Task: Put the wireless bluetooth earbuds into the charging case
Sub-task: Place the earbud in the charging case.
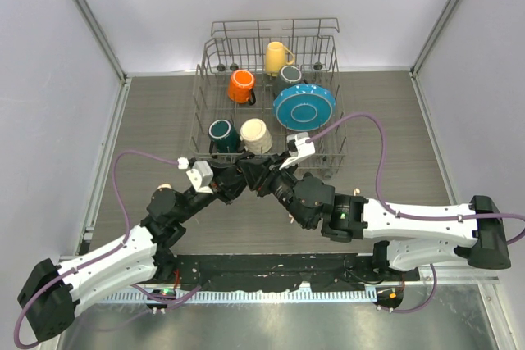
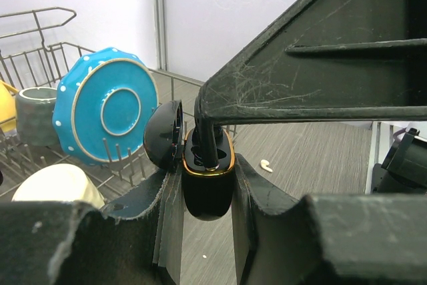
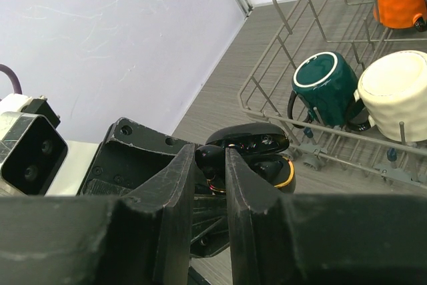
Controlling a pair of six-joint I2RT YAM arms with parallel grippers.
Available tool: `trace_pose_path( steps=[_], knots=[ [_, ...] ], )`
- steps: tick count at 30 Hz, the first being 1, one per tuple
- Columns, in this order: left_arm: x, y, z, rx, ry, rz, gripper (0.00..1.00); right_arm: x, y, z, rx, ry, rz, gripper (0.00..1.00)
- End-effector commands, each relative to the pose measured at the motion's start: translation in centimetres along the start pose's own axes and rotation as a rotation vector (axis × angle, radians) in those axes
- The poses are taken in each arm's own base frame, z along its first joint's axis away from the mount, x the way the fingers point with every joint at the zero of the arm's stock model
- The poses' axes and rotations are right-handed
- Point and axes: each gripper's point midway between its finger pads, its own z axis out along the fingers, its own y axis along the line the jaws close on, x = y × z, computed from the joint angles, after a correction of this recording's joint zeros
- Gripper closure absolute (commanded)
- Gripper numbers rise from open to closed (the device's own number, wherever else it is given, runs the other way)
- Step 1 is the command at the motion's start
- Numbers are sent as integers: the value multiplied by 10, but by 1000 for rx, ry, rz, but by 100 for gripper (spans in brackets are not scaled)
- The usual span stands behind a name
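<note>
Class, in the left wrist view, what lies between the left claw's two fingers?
The black case, lid open, gripped there; the right claw holds a black earbud at its opening. The left wrist view shows this.

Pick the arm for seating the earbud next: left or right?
Right. The right claw pinches a black earbud at the open case's mouth; the left claw clamps that case and should just hold steady.

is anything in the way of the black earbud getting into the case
Nothing visible does. The right pincer is shut on the black earbud, right at the mouth of the charging case, which the left pincer grips. The lid is swung open to one side, clear of the opening.
</note>
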Motion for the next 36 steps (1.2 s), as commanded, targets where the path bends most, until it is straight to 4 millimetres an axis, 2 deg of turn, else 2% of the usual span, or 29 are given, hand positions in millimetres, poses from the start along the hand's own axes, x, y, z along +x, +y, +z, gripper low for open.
trace_pose_path(
  steps=[1, 8, 17, 22, 26, 32, 36],
  knots=[
    [-46, 0, 6, -10, -146, 24, 100, -2, -1, -1, 12, -23, 26, 99],
    [-50, -3, 3, 7, -160, 28, 100, -2, -10, -3, 41, -36, 27, 99],
    [-49, -11, 3, 50, -156, 25, 100, 3, -5, 1, 30, -26, 26, 99],
    [-50, -6, 4, 23, -160, 24, 100, 6, -1, 1, 1, -11, 14, 99],
    [-51, 0, 4, -9, -168, 30, 100, 16, 12, -6, -106, 47, -39, 99],
    [-58, 4, 4, -33, -196, 37, 100, 30, 4, -9, -79, 114, -79, 99],
    [-59, 3, 4, -26, -199, 37, 100, 31, 5, -9, -81, 120, -72, 95]
  ],
)
